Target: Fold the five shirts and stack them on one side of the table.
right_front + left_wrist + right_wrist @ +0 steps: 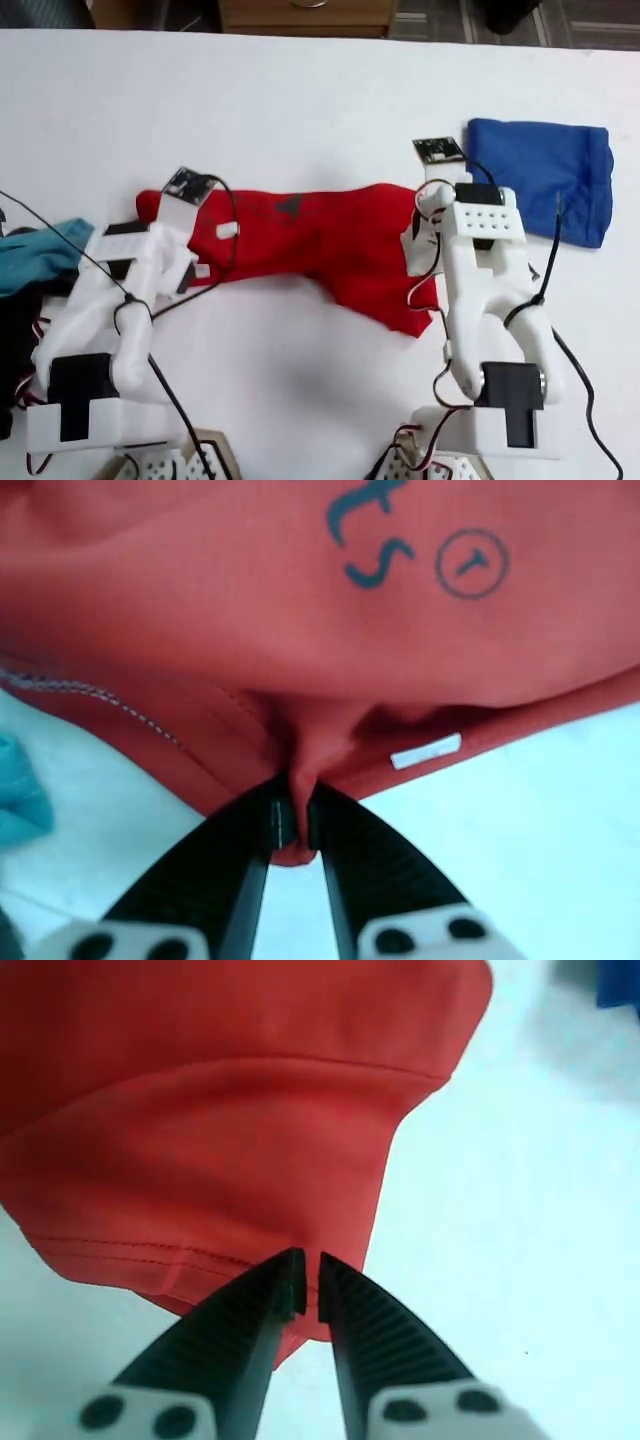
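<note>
While a red fabric shirt (320, 240) spans the white desk (300, 100), left pincer (297, 820) and right pincer (310, 1285) each clamp its edge. A folded blue shirt (545, 175) lies apart.

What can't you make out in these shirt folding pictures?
High view: the teal shirt and dark cloth beside it run off the edge, so remaining shirts cannot be counted.
High view: left arm and right arm cover where the red shirt is gripped.
High view: blue shirt, its top layer hides whether others lie beneath.
</note>
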